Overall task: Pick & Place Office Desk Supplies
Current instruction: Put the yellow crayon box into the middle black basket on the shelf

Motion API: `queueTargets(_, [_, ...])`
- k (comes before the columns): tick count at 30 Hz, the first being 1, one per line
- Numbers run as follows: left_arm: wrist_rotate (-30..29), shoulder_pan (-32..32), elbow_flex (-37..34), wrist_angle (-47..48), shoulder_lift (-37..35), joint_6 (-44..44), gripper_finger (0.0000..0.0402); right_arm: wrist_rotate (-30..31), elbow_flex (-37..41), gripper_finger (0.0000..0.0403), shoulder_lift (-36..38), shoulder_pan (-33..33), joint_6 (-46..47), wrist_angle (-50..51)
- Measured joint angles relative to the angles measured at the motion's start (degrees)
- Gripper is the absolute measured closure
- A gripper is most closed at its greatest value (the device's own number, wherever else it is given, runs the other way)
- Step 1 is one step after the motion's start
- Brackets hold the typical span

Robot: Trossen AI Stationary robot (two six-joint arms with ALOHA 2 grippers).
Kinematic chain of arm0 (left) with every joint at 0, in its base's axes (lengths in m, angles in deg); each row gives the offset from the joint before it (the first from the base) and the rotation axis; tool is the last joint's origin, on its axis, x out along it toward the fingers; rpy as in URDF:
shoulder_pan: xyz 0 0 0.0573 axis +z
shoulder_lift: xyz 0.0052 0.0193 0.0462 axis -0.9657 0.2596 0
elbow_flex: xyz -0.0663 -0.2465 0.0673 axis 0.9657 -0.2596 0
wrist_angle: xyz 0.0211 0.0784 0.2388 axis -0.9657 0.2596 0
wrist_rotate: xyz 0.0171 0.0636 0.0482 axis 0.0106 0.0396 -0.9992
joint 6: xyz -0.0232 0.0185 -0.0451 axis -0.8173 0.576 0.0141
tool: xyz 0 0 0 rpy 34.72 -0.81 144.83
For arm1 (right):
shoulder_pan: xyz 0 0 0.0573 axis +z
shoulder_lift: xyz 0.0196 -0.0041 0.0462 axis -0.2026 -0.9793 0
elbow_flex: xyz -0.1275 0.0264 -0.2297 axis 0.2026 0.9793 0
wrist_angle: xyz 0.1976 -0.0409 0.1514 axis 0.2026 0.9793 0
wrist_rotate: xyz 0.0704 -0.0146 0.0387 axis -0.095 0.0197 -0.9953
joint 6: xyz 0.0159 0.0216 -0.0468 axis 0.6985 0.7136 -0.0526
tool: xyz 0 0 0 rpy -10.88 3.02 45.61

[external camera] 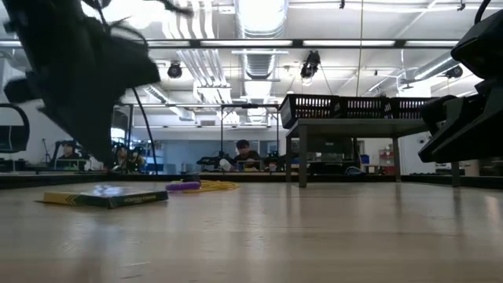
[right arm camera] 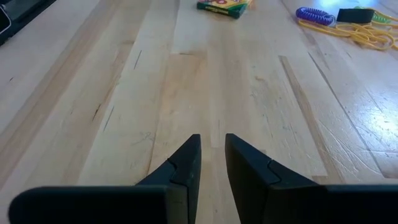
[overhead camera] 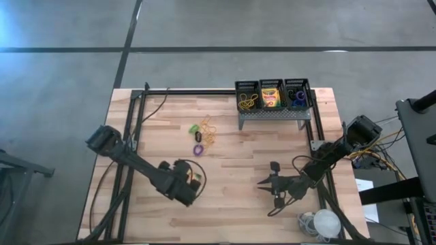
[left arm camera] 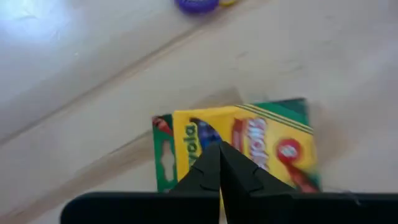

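- In the lower left of the high view we saw the left tool (overhead camera: pixel 193 182) over a crayon box (overhead camera: pixel 195 178) lying flat on the counter (overhead camera: pixel 231 204); in its wrist view the fingers (left arm camera: pixel 208 171) were pressed together above the box (left arm camera: pixel 249 140), holding nothing.
- In the lower right of the high view the right tool (overhead camera: pixel 267 184) sat low over bare counter, its fingers (right arm camera: pixel 186 165) a narrow gap apart and empty.
- Toward the middle of the high view we found a purple ring (overhead camera: pixel 198 149), loose yellow rubber bands (overhead camera: pixel 208 134), a small black piece (overhead camera: pixel 196 136) and a green ring (overhead camera: pixel 193 127) gathered together.
- In the upper right of the high view three black mesh bins (overhead camera: pixel 273 94) stood in a row on a grey stand (overhead camera: pixel 272 116): the left bin held rubber bands (overhead camera: pixel 247 103), the middle one a crayon box (overhead camera: pixel 271 96), the right one dark rings (overhead camera: pixel 298 95).
- In the low view, people sat in the room beyond the counter.
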Motion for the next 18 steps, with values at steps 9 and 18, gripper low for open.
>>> queueTargets(9, [-3.0, 4.8, -12.3, -35.3, 0.0, 14.4, 0.0401, 0.0, 0.0, 0.0329, 0.0, 0.0, 0.0, -0.1])
queueTargets(18, [0.4, 9.3, -8.5, -72.2, 8.0, 48.9, 0.0401, 0.0, 0.0, 0.0331, 0.0, 0.0, -0.2, -0.2])
